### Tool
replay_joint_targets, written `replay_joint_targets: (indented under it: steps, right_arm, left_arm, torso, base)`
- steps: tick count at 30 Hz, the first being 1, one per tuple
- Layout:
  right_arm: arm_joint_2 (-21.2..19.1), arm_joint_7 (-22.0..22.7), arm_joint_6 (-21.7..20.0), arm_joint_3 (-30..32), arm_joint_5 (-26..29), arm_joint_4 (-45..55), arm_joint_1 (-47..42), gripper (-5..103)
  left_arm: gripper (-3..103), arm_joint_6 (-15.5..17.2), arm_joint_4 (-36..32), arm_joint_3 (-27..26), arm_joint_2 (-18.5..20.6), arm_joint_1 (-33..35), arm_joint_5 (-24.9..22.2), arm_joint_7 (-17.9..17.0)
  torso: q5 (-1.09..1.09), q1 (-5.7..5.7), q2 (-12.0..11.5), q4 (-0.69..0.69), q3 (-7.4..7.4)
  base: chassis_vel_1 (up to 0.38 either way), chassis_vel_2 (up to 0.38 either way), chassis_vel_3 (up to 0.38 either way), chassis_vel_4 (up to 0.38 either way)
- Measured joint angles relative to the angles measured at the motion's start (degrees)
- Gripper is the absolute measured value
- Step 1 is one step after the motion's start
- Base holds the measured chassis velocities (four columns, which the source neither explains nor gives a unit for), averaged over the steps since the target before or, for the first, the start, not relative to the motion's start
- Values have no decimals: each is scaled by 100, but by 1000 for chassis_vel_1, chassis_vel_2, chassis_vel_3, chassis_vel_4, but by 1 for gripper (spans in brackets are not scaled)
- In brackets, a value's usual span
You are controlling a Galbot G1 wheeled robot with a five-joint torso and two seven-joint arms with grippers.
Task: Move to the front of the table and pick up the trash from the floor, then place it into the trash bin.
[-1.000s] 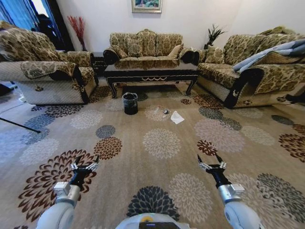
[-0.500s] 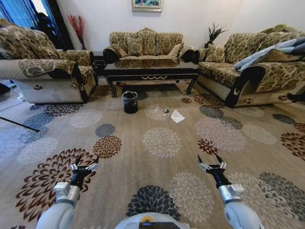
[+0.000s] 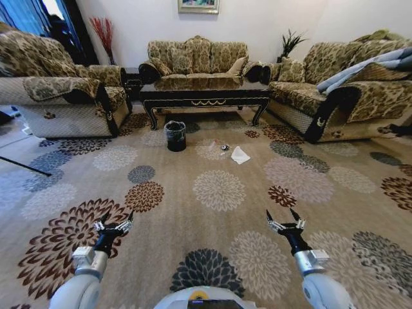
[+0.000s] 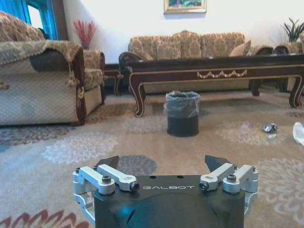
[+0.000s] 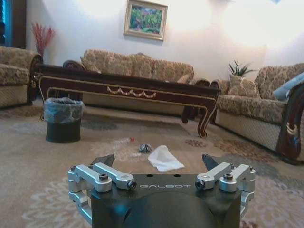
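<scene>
Approach stage: trash (image 3: 239, 156) on floor (image 3: 219, 193) beside trash bin (image 3: 175, 136), before table (image 3: 205, 96); left gripper (image 3: 113, 223) and right gripper (image 3: 284, 221) spread wide, empty, well short; pickup and binning pending.

floor (image 3: 212, 232): beige-grey carpet with big round flower medallions in brown, white, grey, dark blue. the table (image 3: 205, 96) stands on it at the far end, curved legs down on the carpet. trash bin (image 3: 175, 136) sits on the carpet just in front of the table's left leg, upright, clear bag folded over the rim. right of the bin, well apart from it, the litter lies loose on the carpet: small clear bottle (image 5: 121, 141), a tiny dark-and-silver piece (image 3: 224, 149), probably crumpled foil, and white paper (image 3: 239, 156) just beside it.
</scene>
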Motion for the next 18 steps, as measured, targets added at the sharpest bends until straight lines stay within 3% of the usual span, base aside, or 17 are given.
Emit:
replay_joint_targets:
  steps: [9, 18]
  right_arm:
    - [4, 65, 8, -13, -25, 8, -36, 100]
    - [8, 71, -11, -21, -48, 9, -35, 100]
  left_arm:
    - [100, -203, 48, 23, -2, -20, -23, -80]
    - [100, -409, 123, 39, -17, -35, -85, -99]
  torso:
    - [-1, 0, 0, 0, -19]
    - [1, 0, 0, 0, 1]
  base:
    - [-20, 20, 21, -17]
    - [-125, 129, 134, -139]
